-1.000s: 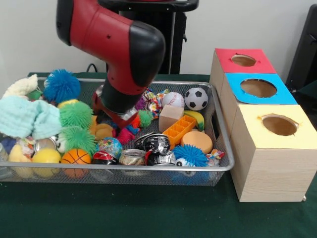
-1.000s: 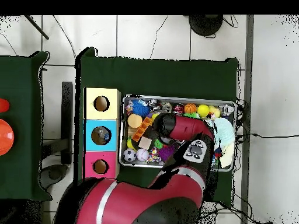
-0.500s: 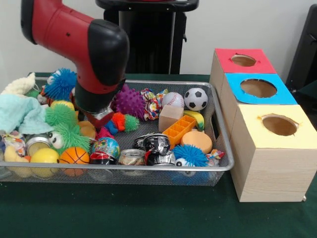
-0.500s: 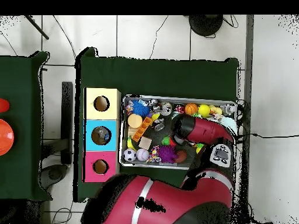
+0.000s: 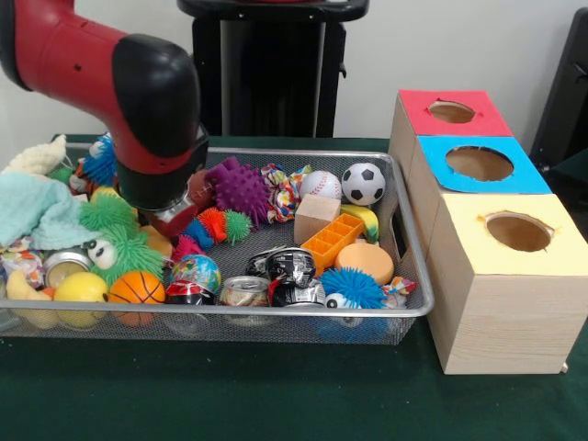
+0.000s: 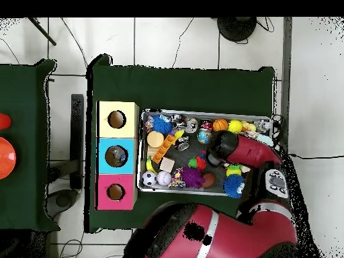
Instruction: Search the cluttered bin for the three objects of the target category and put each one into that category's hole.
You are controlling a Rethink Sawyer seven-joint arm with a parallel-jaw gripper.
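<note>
Three boxes with round holes, red [image 5: 450, 112], blue [image 5: 478, 163] and yellow [image 5: 514, 231], stand in a row touching the right end of the wire bin [image 5: 276, 312] in the front view. The overhead view alone looks down into the holes, showing dark openings in the pink-red [image 6: 115, 191], blue [image 6: 116, 156] and yellow [image 6: 116, 119] tops, and shows the green cloth [image 6: 181, 84] spread under bin and boxes. The front view alone shows the toys from the side: a soccer ball [image 5: 364, 182], a baseball [image 5: 321, 185], a purple spiky ball [image 5: 239, 188], a wooden block [image 5: 315, 217], an orange tray-like piece [image 5: 333, 241], an orange disc [image 5: 365, 261], a blue spiky ball [image 5: 354, 287], crushed cans [image 5: 276, 276], a small basketball [image 5: 138, 289], a lemon [image 5: 81, 288] and a fuzzy green toy with eyes [image 5: 124, 250]. The balls at the bin's right lie well apart from the gripper [image 5: 170, 220], which is low over the bin's left half, just beside the green toy and a small red and blue spiky ball [image 5: 207, 225]. The red and black arm [image 5: 101, 73] bends down from the upper left, its thick black wrist hiding the gripper; whether it is open, closed or holding anything cannot be told. From overhead the arm [image 6: 245, 151] reaches over the bin's right end.
</note>
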